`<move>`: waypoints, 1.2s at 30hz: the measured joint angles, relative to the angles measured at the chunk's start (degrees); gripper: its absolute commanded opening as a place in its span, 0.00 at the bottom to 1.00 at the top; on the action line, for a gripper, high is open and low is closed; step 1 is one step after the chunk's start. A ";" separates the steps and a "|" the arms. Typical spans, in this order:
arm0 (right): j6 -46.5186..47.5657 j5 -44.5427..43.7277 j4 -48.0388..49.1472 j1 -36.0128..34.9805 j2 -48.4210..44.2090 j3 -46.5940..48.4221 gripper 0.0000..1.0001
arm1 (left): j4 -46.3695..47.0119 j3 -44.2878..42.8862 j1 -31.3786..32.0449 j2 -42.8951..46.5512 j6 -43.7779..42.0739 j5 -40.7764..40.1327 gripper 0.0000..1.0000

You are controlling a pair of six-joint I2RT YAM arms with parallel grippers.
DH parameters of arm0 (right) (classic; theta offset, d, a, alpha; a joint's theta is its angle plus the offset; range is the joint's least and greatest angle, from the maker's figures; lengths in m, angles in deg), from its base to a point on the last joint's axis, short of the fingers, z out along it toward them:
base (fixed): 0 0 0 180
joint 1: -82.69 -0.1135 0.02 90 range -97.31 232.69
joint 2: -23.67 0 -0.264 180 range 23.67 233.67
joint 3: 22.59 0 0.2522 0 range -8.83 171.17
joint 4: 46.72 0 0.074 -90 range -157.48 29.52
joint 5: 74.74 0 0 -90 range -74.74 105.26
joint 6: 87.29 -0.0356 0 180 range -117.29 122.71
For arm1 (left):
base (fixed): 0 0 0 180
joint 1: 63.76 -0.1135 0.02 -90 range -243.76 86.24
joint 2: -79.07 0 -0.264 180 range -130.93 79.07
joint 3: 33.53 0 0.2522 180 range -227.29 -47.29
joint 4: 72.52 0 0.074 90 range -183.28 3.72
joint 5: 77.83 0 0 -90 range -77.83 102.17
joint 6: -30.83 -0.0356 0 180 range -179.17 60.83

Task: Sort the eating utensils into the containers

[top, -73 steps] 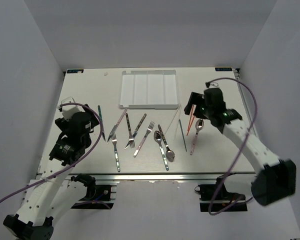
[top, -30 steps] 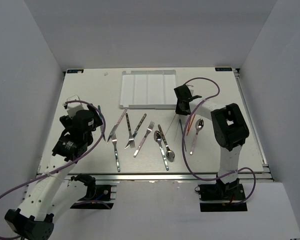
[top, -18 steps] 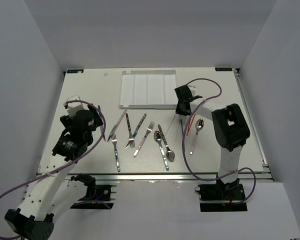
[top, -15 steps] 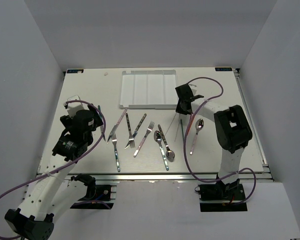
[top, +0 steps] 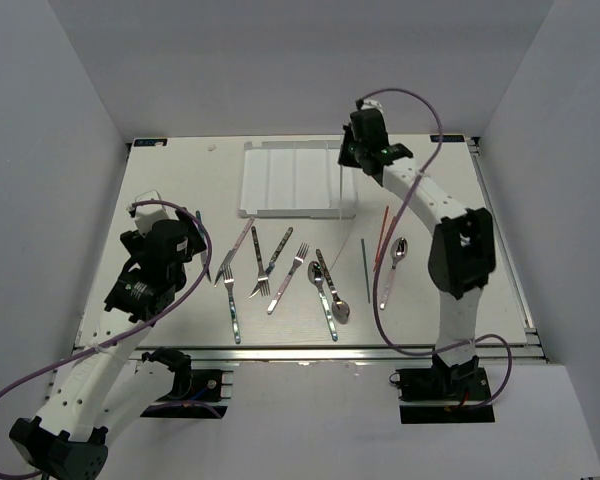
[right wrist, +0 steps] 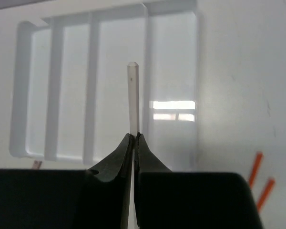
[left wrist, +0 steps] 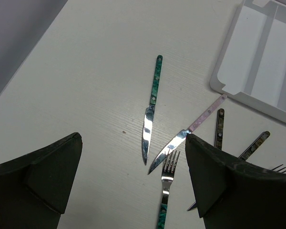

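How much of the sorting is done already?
Nothing is put away yet: the white tray looks empty. The right gripper is pinching a white chopstick above the tray's right-hand side. Left to sort: the forks, knives, spoons, red chopsticks and a green chopstick. The left gripper hangs open over the knives.

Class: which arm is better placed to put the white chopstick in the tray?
Right: the right gripper pinches the thin white chopstick over the flat white plastic tray; the left gripper is open, far off.
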 measured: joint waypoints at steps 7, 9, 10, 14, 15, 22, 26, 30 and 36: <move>9.05 4.13 -1.81 1.68 21.99 29.35 0.00 | 0.02 0.00 0.00 0.07 0.00 -0.04 0.98; 10.47 5.35 -1.66 2.84 23.47 29.57 0.00 | 0.00 0.00 0.00 0.07 0.00 -0.04 0.98; 11.13 5.99 -1.40 3.54 23.91 29.40 0.00 | 0.02 0.00 0.00 0.00 0.00 -0.04 0.98; 13.14 8.41 1.49 6.01 25.40 28.35 0.00 | 0.02 0.00 0.00 -0.48 0.00 -0.02 0.98; 13.49 8.79 2.21 6.54 25.86 28.35 0.00 | 0.02 0.00 0.00 -0.70 0.00 -0.02 0.98; 13.86 10.38 5.18 7.26 28.06 26.80 0.00 | 0.02 0.00 0.00 -1.90 -0.02 0.02 0.98; 13.79 10.97 5.70 6.91 28.24 25.57 0.21 | 0.04 0.00 0.00 -2.75 -0.09 0.15 0.98; 13.05 10.86 5.81 6.56 28.30 25.49 0.37 | 0.04 0.00 -0.02 -3.23 -0.22 0.31 0.98; 12.11 10.43 5.46 6.58 28.09 24.35 0.37 | 0.04 0.00 -0.02 -3.21 -0.22 0.35 0.98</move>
